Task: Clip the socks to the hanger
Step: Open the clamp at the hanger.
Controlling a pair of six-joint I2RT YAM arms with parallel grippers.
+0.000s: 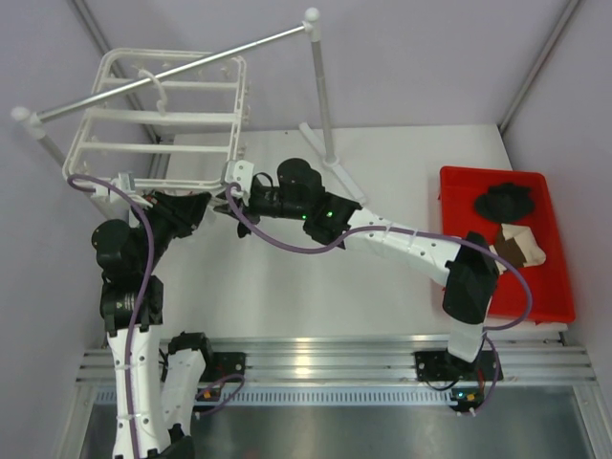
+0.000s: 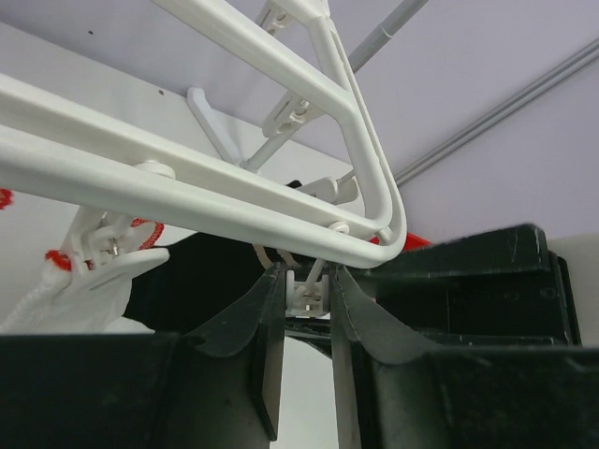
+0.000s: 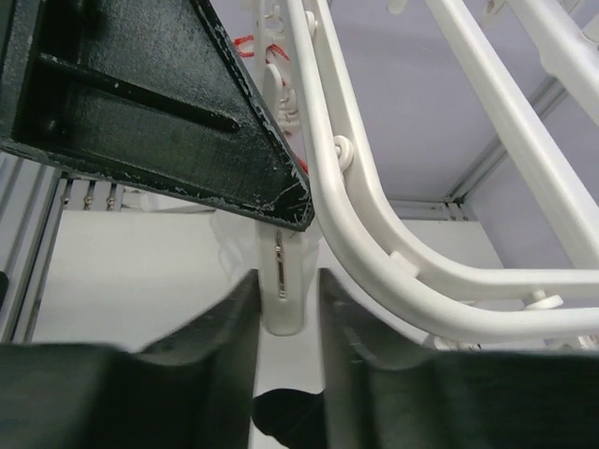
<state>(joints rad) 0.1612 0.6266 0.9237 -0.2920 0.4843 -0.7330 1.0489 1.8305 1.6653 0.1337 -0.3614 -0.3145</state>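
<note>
At the far left, hanger point(image 1: 163, 116): hung from the grey rail point(image 1: 172, 65).
Left gripper point(image 2: 307, 281): we see it nearly closed, pinching a white clip point(image 2: 309, 301) under the near bar.
Right gripper point(image 3: 285, 281): likewise squeezing a white clip point(image 3: 281, 313) at the near right corner.
Socks point(image 1: 505, 201): heaped in the red tray point(image 1: 550, 277), far right.

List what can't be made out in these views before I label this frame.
- Left wrist: whether left gripper pinches the left-side clip; fingers cover the contact.
- Right wrist: same for right gripper and the right-side clip; dark shape below is cut by the bottom edge.
- Top external: both grippers' tips, hidden under wrists and hanger.
- Top external: dark heap in red bin, too small to identify.
</note>
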